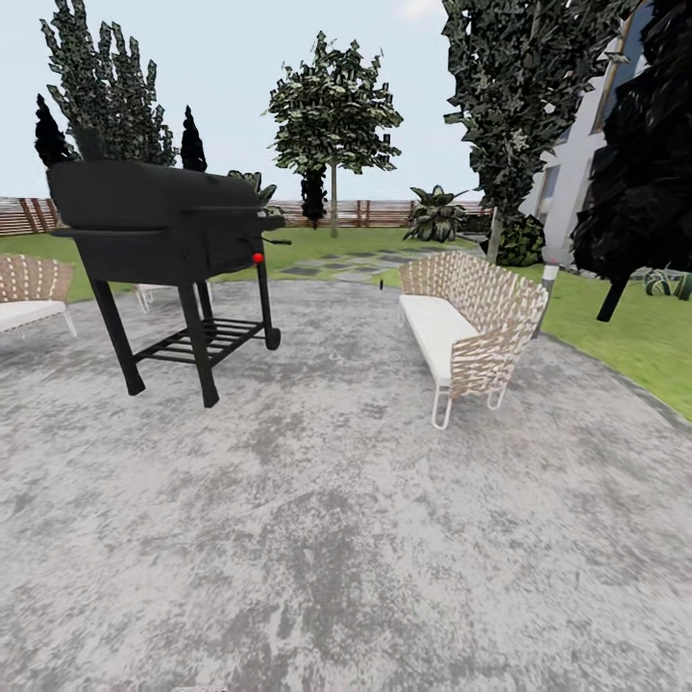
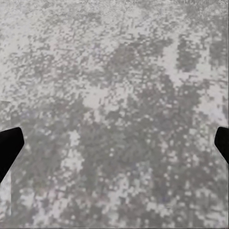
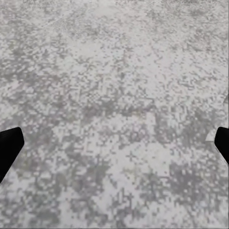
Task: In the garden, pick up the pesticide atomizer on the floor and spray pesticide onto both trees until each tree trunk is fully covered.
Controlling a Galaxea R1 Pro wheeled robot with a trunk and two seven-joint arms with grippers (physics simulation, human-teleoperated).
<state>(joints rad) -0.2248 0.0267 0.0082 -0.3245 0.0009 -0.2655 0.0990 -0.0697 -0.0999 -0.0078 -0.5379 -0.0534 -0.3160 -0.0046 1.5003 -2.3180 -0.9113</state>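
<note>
The atomizer is nowhere I can pick out from here, so I cannot say which way its nozzle points or how its long axis lies; that has to wait until it turns up on the ground somewhere. What does stand ahead is the garden: a tree with a slim pale trunk rises upright on the lawn beyond the paving, its long axis straight up, though I cannot tell whether it is one of the two to be sprayed. Closer in, the grey patio spreads underfoot, with a black grill to the left and a woven bench with a white cushion to the right, well apart, leaving an open lane between them toward the grass and the slat fence. The left gripper and the right gripper both hang over bare paving, fingers spread wide and holding nothing. The risk, as I judge it, is in the driving: a wide turn could clip the grill's legs or the bench frame, and with the head looking outward the bottle might sit low and near the base, unseen, and get knocked over or pushed. Heading off to the wrong tree would also waste the trip.
</note>
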